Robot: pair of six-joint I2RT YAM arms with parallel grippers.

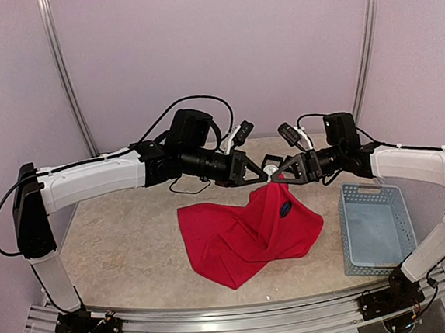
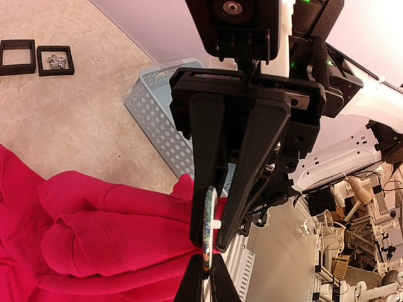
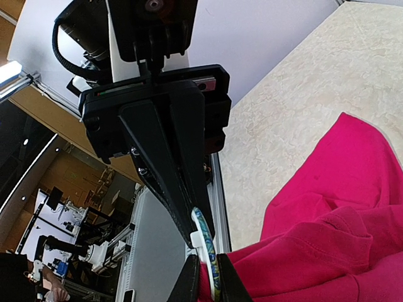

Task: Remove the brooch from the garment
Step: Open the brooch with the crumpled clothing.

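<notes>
The red garment lies crumpled on the table, one peak pulled up between both grippers. The brooch, a round disc with a blue-green face and a white back stud, shows edge-on in the left wrist view and the right wrist view. My left gripper is shut on the brooch's edge. My right gripper meets it from the opposite side and is shut on the brooch with red fabric beside it. The garment also shows in the left wrist view.
A pale blue basket stands at the right, also in the left wrist view. A dark blue oval patch sits on the garment's raised fold. Two small black frame boxes lie behind the grippers. The table's front rail runs along the near edge.
</notes>
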